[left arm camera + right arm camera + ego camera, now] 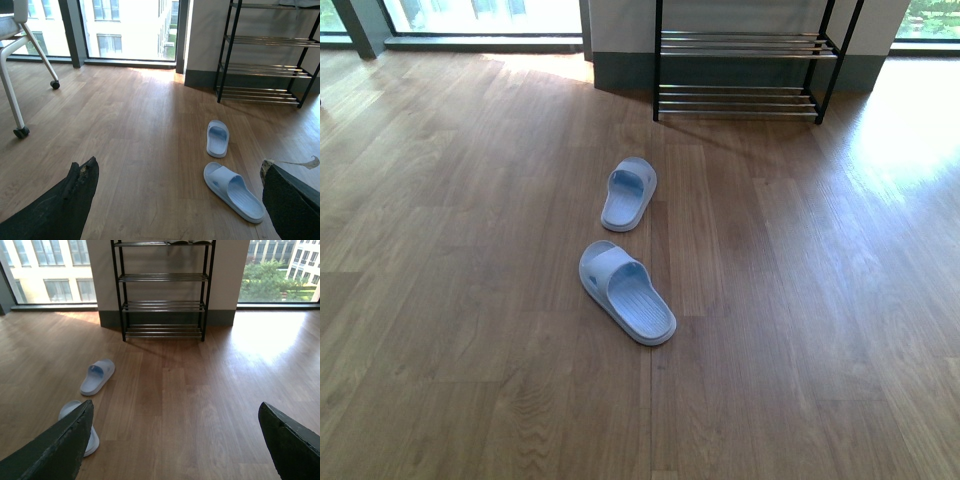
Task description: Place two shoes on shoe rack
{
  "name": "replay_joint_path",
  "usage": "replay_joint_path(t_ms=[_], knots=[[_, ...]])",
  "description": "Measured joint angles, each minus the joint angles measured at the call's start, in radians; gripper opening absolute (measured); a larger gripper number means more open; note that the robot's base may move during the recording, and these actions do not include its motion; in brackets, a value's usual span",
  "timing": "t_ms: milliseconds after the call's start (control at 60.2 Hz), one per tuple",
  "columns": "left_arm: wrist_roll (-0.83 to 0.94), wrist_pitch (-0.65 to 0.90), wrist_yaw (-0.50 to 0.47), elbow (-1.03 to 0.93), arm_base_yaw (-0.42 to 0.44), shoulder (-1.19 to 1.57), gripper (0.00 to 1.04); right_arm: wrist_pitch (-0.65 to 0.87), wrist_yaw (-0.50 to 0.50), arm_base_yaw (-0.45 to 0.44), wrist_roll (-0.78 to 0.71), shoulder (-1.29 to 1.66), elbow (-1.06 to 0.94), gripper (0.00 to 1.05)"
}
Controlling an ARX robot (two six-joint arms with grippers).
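Observation:
Two pale blue slide slippers lie apart on the wood floor. The near slipper (626, 291) (233, 191) (86, 432) lies angled; the far slipper (629, 193) (218, 138) (97, 376) points toward the shoe rack (745, 72) (267, 67) (162, 305), a black frame with chrome rod tiers against the back wall. Neither arm shows in the front view. My left gripper (180, 200) is open above the floor, the near slipper just inside its right finger. My right gripper (175, 440) is open over bare floor, its left finger partly covering the near slipper.
A white chair leg with castors (21, 132) stands at the left in the left wrist view. Floor-to-ceiling windows (125, 27) flank the wall section behind the rack. Something rests on the rack's top tier (187, 242), cut off by the frame edge.

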Motion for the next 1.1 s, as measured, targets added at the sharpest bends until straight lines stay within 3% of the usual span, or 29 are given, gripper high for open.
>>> replay_joint_path(t_ms=[1096], knots=[[0.000,0.000,0.001,0.000,0.000,0.000,0.95,0.000,0.003,0.000,0.000,0.002,0.000,0.96]])
